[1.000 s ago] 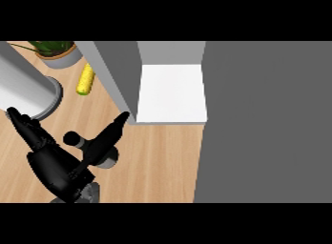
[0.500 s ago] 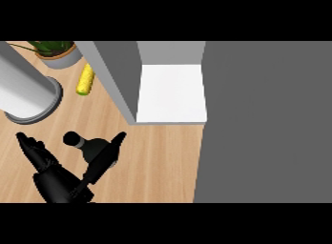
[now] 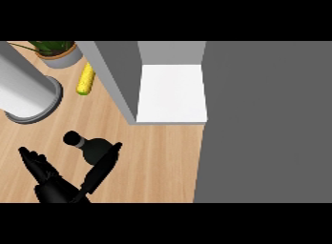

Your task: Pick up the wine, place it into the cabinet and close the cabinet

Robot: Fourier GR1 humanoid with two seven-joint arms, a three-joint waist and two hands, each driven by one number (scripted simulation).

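Observation:
The wine bottle [image 3: 93,148] is black, with its round cap pointing up-left, and sits on the wooden counter [image 3: 155,162] at the lower left. My left hand [image 3: 56,190] comes in from the lower edge, open. Its fingers [image 3: 36,164] spread out left of the bottle, and its thumb [image 3: 102,167] lies along the bottle's right side, touching it. The cabinet's white shelf [image 3: 172,93] shows up and to the right of the bottle, with the grey side wall [image 3: 112,78] slanting along its left edge. My right hand is out of view.
A wide grey cylinder [image 3: 17,86] fills the upper left. A yellow corn cob [image 3: 86,80] and a potted plant [image 3: 56,50] lie behind it, near the cabinet's side wall. A large dark grey cabinet face [image 3: 274,124] covers the right side.
My left hand has drawn back toward the lower edge, its fingertips and thumb tip now level with the bottle rather than past it. The bottle has stayed in place.

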